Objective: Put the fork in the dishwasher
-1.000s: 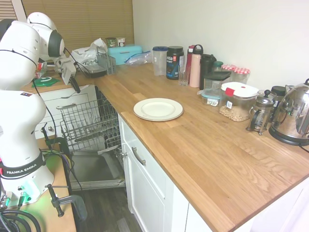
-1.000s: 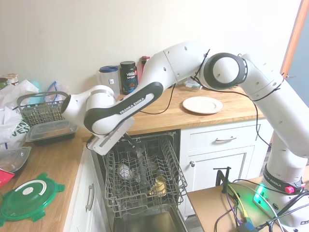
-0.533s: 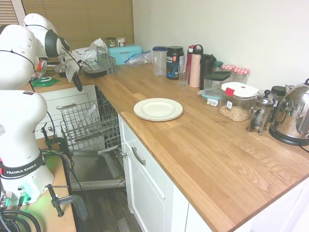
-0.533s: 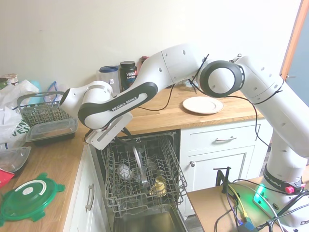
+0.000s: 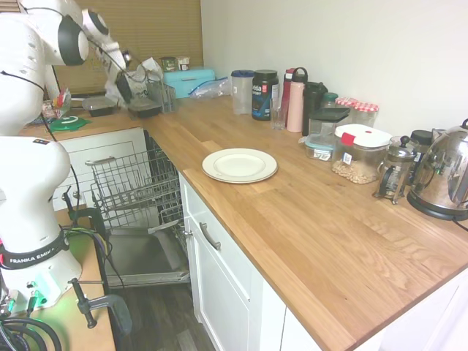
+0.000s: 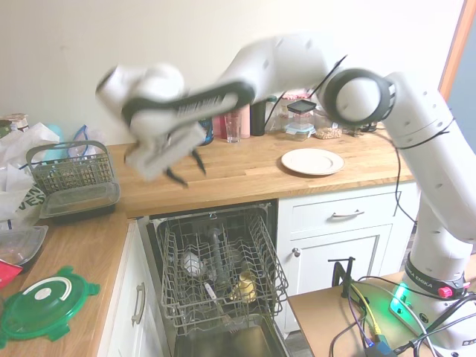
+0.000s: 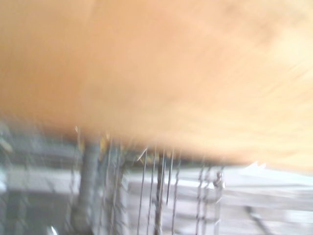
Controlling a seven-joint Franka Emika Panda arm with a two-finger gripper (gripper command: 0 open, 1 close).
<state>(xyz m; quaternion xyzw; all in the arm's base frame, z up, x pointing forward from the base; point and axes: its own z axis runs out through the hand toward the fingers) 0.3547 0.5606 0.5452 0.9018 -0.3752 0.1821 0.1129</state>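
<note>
The second exterior view looks down into the dishwasher [image 6: 262,253] rack, where a slim silvery piece, probably the fork [image 6: 211,291], lies slanted near the rack's front edge. The first exterior view shows only wire there. The wrist view is a smear of counter [image 7: 161,63] and rack wires. The gripper [image 6: 186,169], blurred, hangs with fingers apart and empty. It has risen from the rack to above the counter's edge.

The wrist view is heavily blurred. A wooden countertop [image 7: 171,73] fills most of it, and the dishwasher's grey wire rack [image 7: 161,196] shows beyond its edge.
</note>
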